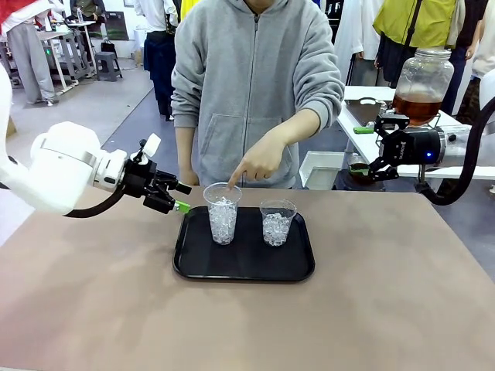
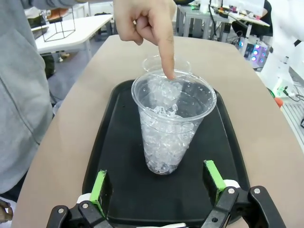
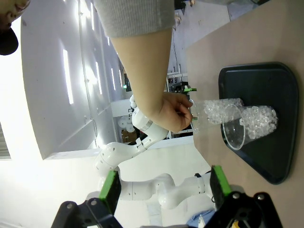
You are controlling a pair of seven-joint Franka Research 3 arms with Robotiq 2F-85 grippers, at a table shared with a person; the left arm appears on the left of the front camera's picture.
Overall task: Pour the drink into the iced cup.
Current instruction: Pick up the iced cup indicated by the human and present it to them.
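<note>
Two clear cups of ice stand on a black tray (image 1: 294, 267) at the table's middle. A person's hand (image 1: 259, 162) points an index finger (image 2: 166, 52) at the rim of the left iced cup (image 1: 223, 214) (image 2: 171, 123). The right iced cup (image 1: 277, 222) stands beside it. My left gripper (image 1: 182, 198) (image 2: 155, 172) hovers open just left of the pointed-at cup, which stands a little ahead of its green pads. My right gripper (image 1: 365, 151) (image 3: 164, 183) is open off the table's right side. The amber drink sits in a glass dispenser jar (image 1: 421, 85) behind it.
The jar stands on a white side table (image 1: 363, 108) at the right, with a white bin (image 1: 321, 170) below it. The person in a grey hoodie stands at the far edge. Bare brown tabletop (image 1: 232, 332) lies in front of the tray.
</note>
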